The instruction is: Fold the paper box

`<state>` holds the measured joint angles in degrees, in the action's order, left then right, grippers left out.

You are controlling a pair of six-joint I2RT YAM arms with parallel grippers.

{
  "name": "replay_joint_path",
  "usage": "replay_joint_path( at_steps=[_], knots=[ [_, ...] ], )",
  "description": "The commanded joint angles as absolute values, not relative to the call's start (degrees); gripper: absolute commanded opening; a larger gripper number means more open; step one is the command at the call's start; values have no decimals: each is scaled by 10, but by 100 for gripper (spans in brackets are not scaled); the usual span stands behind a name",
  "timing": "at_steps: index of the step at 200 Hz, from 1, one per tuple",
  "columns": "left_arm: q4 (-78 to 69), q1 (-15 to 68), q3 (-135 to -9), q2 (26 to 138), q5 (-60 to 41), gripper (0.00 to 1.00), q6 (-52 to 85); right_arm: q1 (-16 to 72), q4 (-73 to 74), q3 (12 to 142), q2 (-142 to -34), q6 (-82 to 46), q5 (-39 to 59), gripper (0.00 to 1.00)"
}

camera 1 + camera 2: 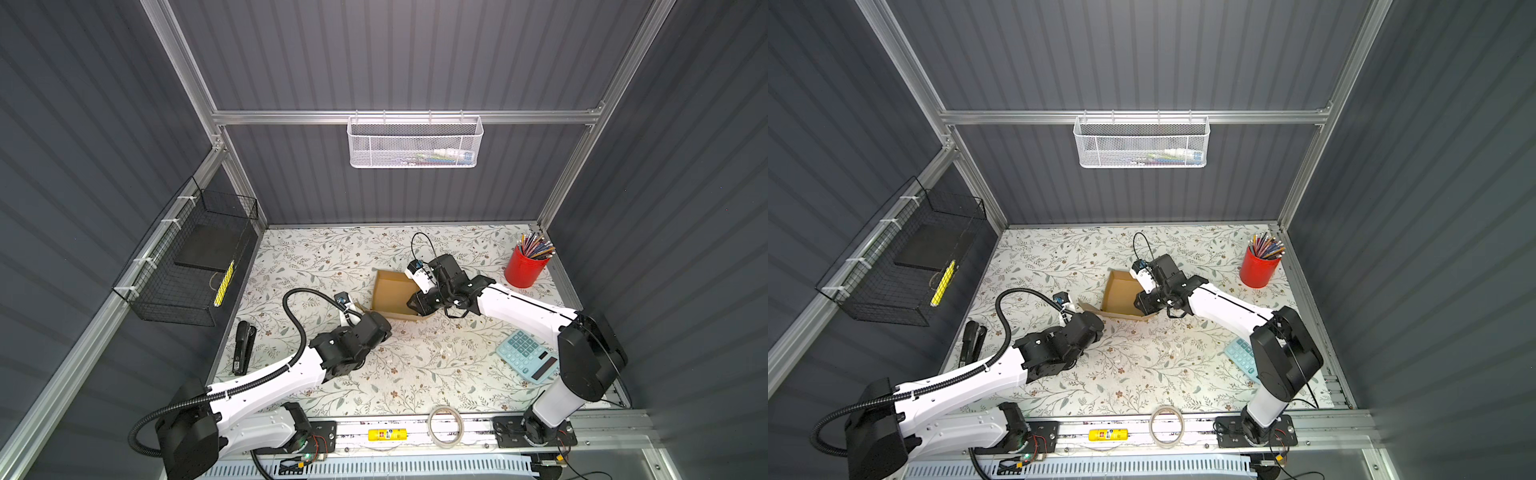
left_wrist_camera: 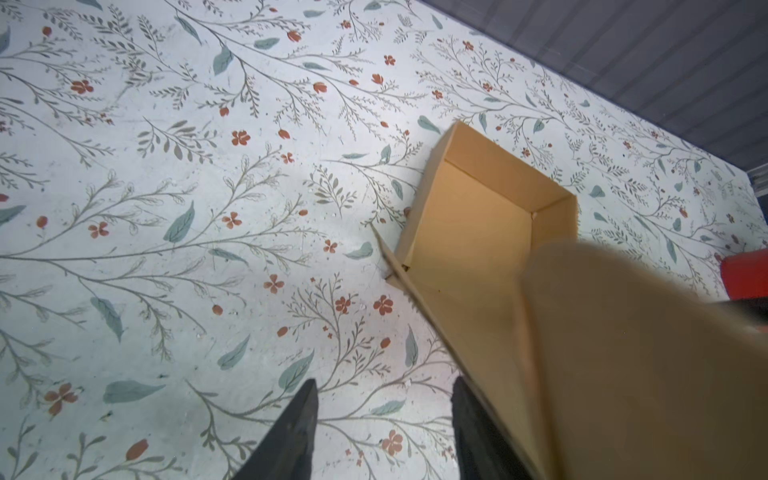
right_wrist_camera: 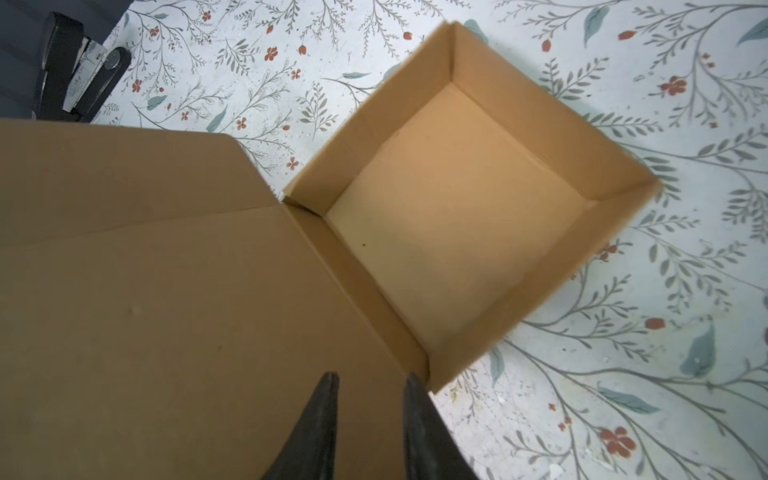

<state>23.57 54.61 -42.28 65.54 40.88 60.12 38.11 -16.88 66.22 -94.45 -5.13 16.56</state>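
table: flat tabletop under a pale sheet printed with grey leaves and small red flowers (image 1: pixel 415 374); it carries every item below except the tape roll.

paper box: plain brown corrugated cardboard paper box (image 1: pixel 390 293) sits about mid-width and somewhat toward the back wall, between my two grippers. both top views show this paper box (image 1: pixel 1121 295). the tray faces up, four walls standing, inner floor in view. the wide lid panel (image 3: pixel 166 291) joins the wall nearest my bases and is raised off the table.

right gripper (image 3: pixel 371 376): at the box's near right corner. my two dark fingers stand a narrow gap apart, and the gap shows only the lid panel beyond them, close to its hinge crease. contact with the cardboard: cannot tell.

left gripper (image 2: pixel 384 386): at the box's near left corner. fingers stand moderately wide, flowered table showing between them; one finger lies just beside the lid panel's edge.

pale blue desk calculator (image 1: pixel 528 359): near right side, beside my right arm.

red cylindrical cup of coloured pencils (image 1: pixel 523 270): far right corner.

black stapler (image 1: pixel 244 347): left edge.

clear tape roll (image 1: pixel 446 426): front rail.
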Motion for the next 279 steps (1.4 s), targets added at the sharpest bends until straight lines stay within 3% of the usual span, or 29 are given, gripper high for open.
replay_joint_path(
  at_steps=[1, 194, 279],
  knots=[
    [213, 535, -444, 668, 437, 53, 569, 386, -161, 664, -929, -58, 182, 29],
    [47, 425, -513, 804, 388, 53, 448, 395, -140, 633, -902, -86, 214, 27],
    [-8, 390, -535, 852, 337, 52, 423, 400, -55, 584, -901, -144, 237, 26]
  ],
)
